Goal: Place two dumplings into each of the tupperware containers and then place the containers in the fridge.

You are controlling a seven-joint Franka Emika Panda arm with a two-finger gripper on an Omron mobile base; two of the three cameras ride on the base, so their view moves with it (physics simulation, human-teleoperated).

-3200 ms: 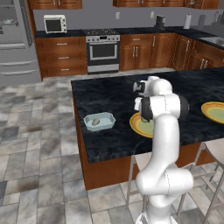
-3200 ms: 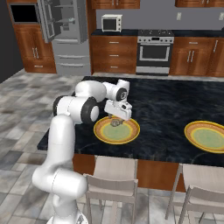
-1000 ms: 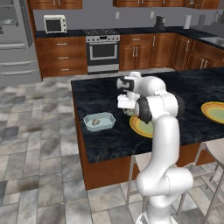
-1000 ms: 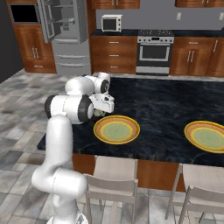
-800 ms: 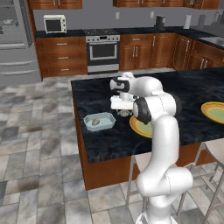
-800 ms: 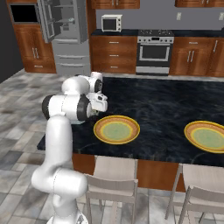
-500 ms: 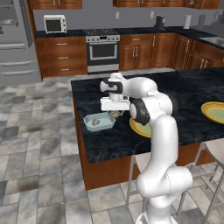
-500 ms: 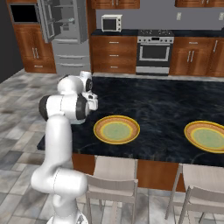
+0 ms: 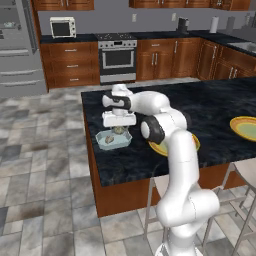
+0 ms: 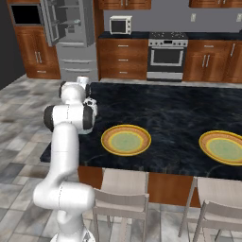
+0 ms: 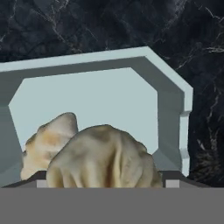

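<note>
Left base view puts the biggest change at centre frame: the white arm has swung from over the yellow plate across to the pale-blue tupperware container at centre left, and the gripper now hangs directly above that tray. In the right base view the nearer plate at centre lies bare, as does the second plate at right.

Hand view shows why: a dumpling sits at bottom centre between the dark finger tips, so the gripper is pinching it, while another dumpling already lies in the tray at lower left, just behind and touching the held one in the picture. The tray's pale rim frames both. My reading is that releasing here would give this container its pair; a second container and the remaining dumplings I cannot pick out.

Surface next: the black marbled island counter carries the tray near its left end, close to the edge. Around it, grey stone floor tiles, wooden cabinets, a steel oven at upper centre, and a microwave at upper left. The fridge stands at upper left of the right base view with a door open, well apart from the island.
</note>
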